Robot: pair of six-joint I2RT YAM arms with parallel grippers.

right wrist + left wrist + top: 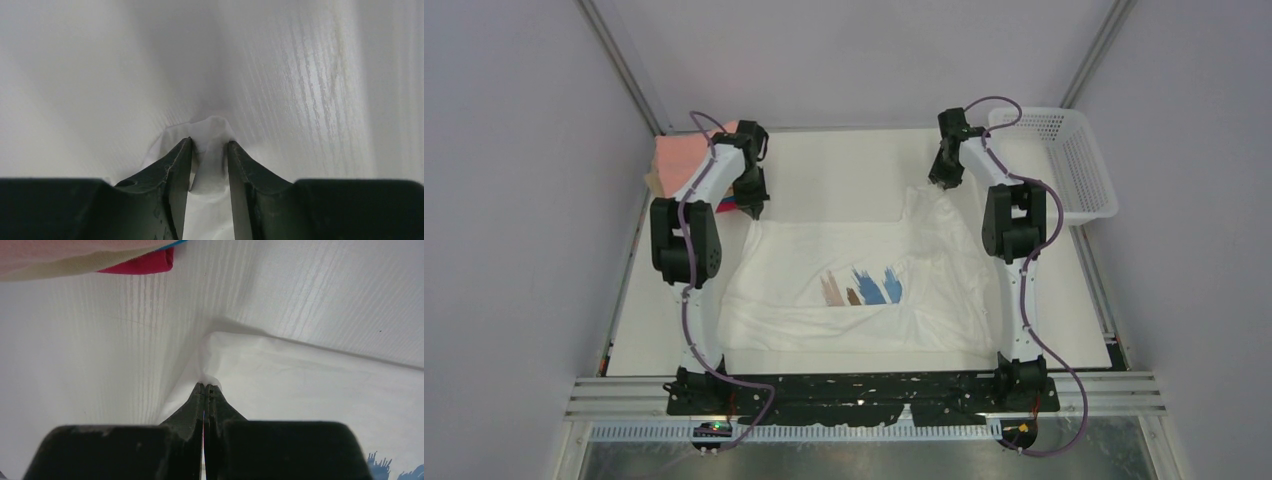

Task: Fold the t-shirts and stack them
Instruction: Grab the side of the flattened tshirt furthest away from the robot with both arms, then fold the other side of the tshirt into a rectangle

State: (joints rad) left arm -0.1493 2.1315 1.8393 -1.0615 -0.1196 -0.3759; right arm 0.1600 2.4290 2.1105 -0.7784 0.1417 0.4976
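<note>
A white t-shirt [854, 260] with a tan, brown and blue brush-stroke print [864, 288] lies spread on the table. My left gripper [752, 208] is shut on its far left corner; the left wrist view shows the jaws [207, 386] pinched together on the cloth edge [300, 385]. My right gripper [942, 183] is closing on the far right corner, which rises in a peak; the right wrist view shows a bunch of cloth [210, 170] filling the gap between the fingers [210, 145]. Folded shirts [679, 160] are stacked at the far left, salmon-pink on top.
A white perforated basket [1064, 160] stands at the far right corner. The left wrist view shows the stack's tan [50, 267] and magenta [145, 262] layers just beyond the held corner. Grey walls enclose the table [844, 165].
</note>
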